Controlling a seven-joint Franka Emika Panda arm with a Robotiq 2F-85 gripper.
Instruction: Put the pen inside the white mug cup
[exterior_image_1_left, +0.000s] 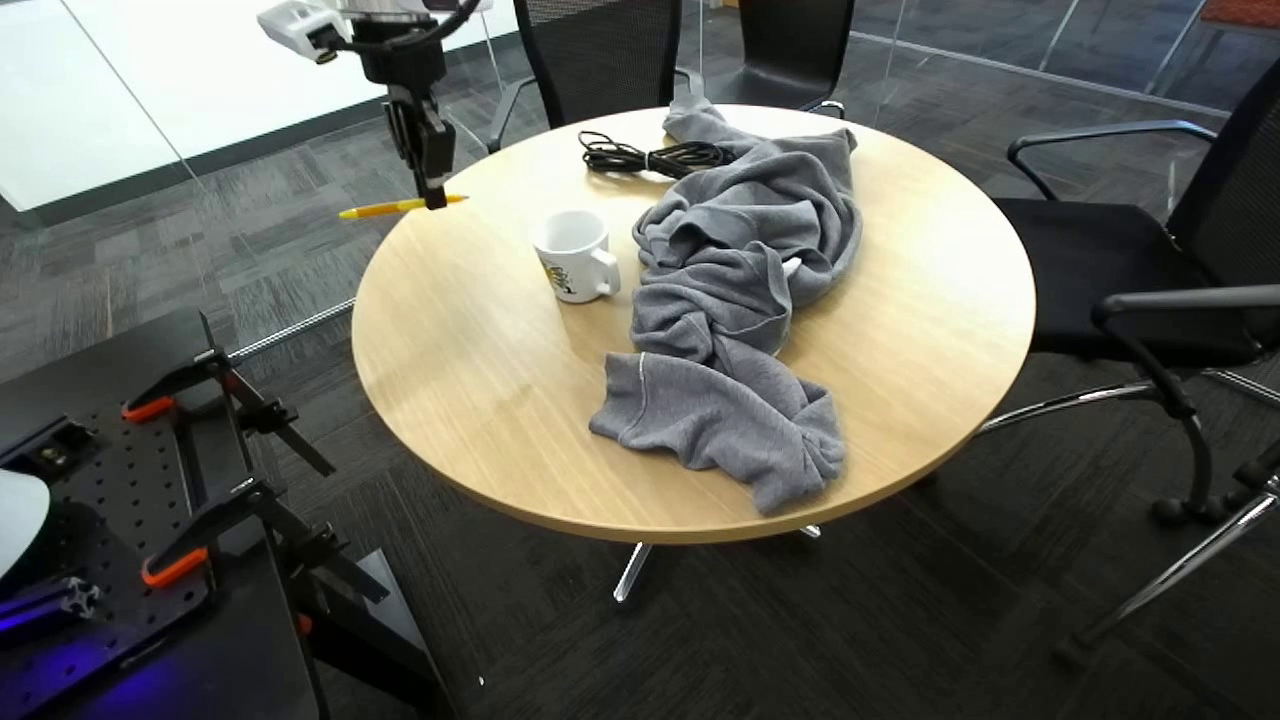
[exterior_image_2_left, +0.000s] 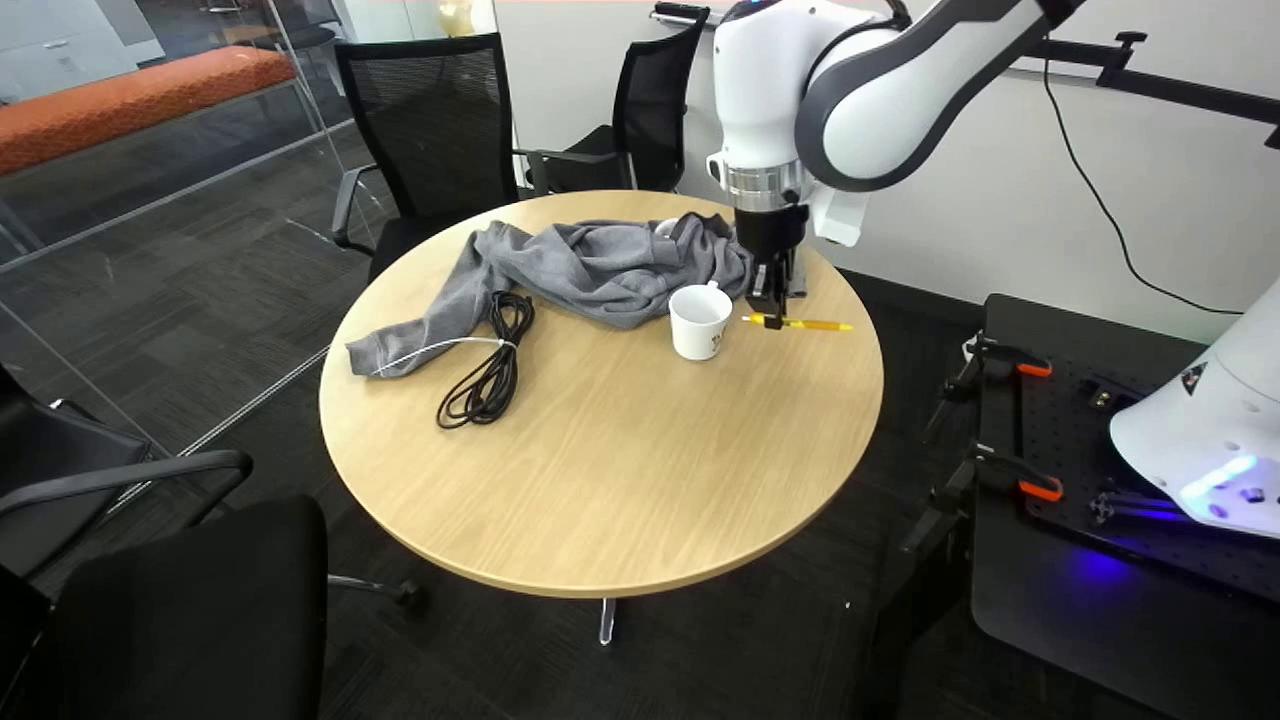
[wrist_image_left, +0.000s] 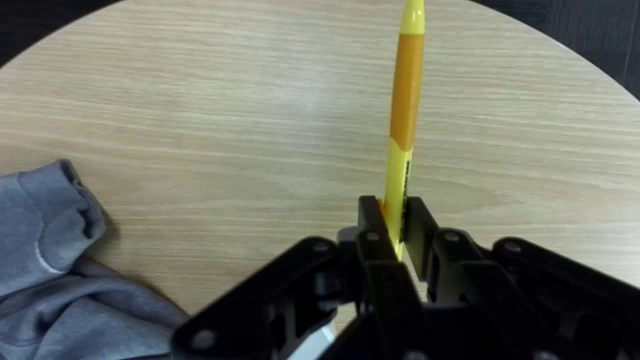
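The round bench (exterior_image_2_left: 600, 470) presumably serves as the work surface; the grey garment (exterior_image_1_left: 710, 310) sprawls across part of it, likely clutter to work around, with a bundled black cable (exterior_image_1_left: 690, 158) beside it; the white mug (exterior_image_1_left: 572, 262) stands upright just beside the garment, mouth up, presumably to receive; the claw (wrist_image_left: 395, 215) has its gap almost closed, with just the yellow-and-orange pen (wrist_image_left: 409, 85) pinched in it nearer one end, perhaps to leave length for insertion; the pen hangs near-level above the bench, near but outside the mug, so it probably needs tipping before release.
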